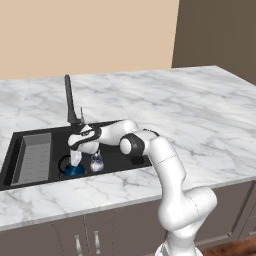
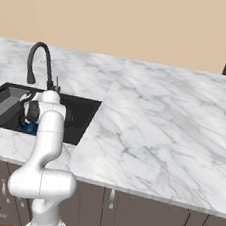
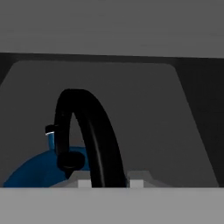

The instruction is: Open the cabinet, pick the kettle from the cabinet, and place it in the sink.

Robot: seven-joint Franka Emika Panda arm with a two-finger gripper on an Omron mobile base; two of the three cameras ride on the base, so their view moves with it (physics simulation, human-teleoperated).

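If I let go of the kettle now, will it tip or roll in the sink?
Probably not: the kettle looks squat and round, low in the sink. Its arched handle looks stiff between the gripper fingers, so likely no flop. It might nudge the glass jar beside it.

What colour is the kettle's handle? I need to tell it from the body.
Black, over a dark-blue kettle; clearest in the hand view.

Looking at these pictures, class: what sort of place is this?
Most likely a kitchen: a black sink with a tall faucet set in a white marble counter, and a blue kettle in the basin.
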